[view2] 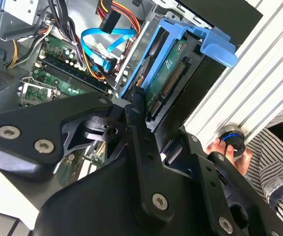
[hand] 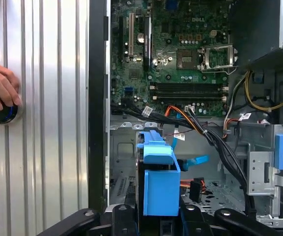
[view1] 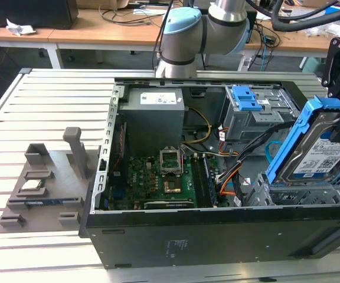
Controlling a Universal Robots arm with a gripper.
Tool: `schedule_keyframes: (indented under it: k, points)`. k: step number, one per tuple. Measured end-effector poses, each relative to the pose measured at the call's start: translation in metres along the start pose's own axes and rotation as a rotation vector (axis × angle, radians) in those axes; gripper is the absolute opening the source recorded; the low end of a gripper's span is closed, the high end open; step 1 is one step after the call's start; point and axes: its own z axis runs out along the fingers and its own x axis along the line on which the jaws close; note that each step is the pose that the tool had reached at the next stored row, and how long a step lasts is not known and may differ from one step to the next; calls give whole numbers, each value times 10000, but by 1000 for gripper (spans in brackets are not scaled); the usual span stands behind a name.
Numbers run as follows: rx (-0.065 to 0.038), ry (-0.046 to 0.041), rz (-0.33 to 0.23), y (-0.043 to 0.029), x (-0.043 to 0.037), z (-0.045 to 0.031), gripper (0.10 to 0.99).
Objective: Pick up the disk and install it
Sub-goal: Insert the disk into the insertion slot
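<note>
Evidently clamped by the gripper (hand: 157, 219) along its framed edges, the disk (view1: 319, 150) looks stiff, fairly heavy and shock-sensitive, so those edges seem the safest hold.

Black open computer case (view1: 217, 242) lies on a slatted aluminium table (view1: 52, 106); inside, green motherboard (view1: 152, 180) with CPU socket (view1: 173, 187), grey power supply (view1: 154, 118) just beyond it, grey drive cage with blue latch (view1: 247, 99) toward the exterior view's right; orange and black cables (view1: 229, 177) run between board and cage; a blue flat cable (view2: 102, 42) loops in the second wrist view. Grey fixture (view1: 46, 197) sits on the table at the exterior view's left, beside the case, small silver chip (view1: 31, 186) on it; round black-and-blue knob (hand: 4, 114) on the table slats in the first wrist view; wooden desks (view1: 99, 32) behind.
</note>
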Motion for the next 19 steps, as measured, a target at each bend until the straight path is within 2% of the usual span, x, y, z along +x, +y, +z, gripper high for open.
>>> schedule_keyframes:
  k: [2,6,8,11,15,17,19]
  points:
    - [2,0,0,0,-4,57,361]
    - [2,9,-2,-1,-7,104,361]
    - [-3,-28,0,0,-5,155,361]
    - [0,4,0,0,-8,167,361]
    - [0,2,0,0,-8,193,361]
    - [0,1,0,0,-9,218,361]
    - [0,1,0,0,-9,276,361]
